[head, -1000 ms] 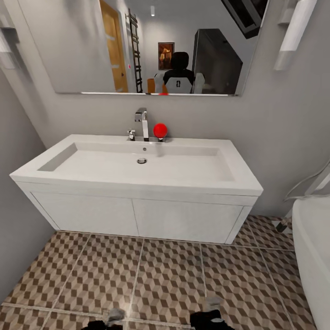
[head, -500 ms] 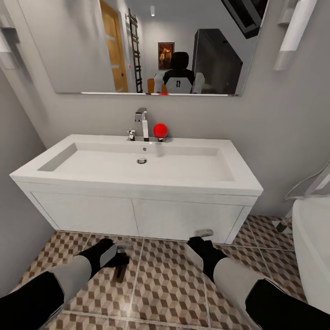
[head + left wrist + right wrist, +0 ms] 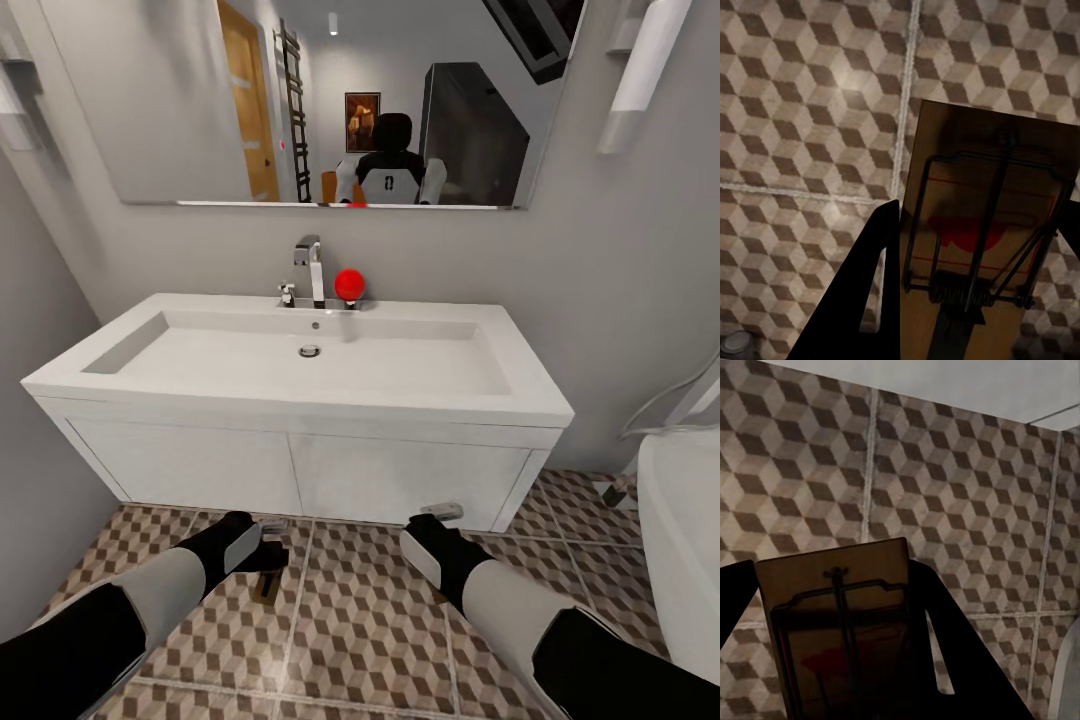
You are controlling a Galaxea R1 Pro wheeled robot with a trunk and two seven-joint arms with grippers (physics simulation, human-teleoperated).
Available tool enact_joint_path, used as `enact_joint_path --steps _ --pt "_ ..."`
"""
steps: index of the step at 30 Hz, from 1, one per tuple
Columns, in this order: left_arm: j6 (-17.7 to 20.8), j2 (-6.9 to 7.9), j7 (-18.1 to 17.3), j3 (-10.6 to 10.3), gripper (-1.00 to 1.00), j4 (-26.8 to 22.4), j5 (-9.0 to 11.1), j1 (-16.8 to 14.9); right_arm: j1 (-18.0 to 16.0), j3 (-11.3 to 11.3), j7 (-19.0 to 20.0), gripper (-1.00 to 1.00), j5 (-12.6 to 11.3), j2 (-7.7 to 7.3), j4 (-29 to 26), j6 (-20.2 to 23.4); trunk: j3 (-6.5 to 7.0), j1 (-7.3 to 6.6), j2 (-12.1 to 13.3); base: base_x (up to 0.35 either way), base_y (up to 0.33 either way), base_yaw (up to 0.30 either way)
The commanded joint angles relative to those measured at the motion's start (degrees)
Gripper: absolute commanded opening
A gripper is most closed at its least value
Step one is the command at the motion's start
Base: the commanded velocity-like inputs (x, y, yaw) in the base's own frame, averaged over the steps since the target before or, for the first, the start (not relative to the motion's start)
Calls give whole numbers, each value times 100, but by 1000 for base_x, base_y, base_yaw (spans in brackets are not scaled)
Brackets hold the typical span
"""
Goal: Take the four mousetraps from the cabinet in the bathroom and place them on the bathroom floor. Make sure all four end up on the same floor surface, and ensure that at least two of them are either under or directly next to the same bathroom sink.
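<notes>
Left gripper (image 3: 262, 556): clamped on a mousetrap (image 3: 982, 240), low before the sink (image 3: 300, 365).
Right gripper (image 3: 432, 528): clamped on a second mousetrap (image 3: 840, 637), before the sink.
Progress: neither lay on the bathroom floor (image 3: 360, 620); no more were in sight.

Wall mirror (image 3: 330, 100) above; white vanity unit (image 3: 300, 465); possibly bathtub (image 3: 685, 540) at right.

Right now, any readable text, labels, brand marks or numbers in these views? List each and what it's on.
No readable text anywhere.
Mousetrap in the left claw: a red mark on the wood, too dim to read.
Mousetrap in the right claw: a faint red mark, also unreadable.
Sink and mirror: no lettering shows.
</notes>
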Motion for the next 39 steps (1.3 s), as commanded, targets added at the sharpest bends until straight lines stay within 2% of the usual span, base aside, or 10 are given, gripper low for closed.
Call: enact_joint_path --steps 1,27,39 --pt "24 2 67 -27 -100 -14 44 -2 -5 47 -29 -100 -54 -5 -8 21 -5 -1 -2 0 0 0" --pt "25 -4 59 -43 -100 -41 57 -2 -4 47 -2 -100 -51 -18 -16 70 -5 -1 -2 0 0 0" --pt "15 12 59 -21 -100 -39 48 -2 14 49 50 -100 -54 -12 -16 70 -220 263 -484 0 0 0"
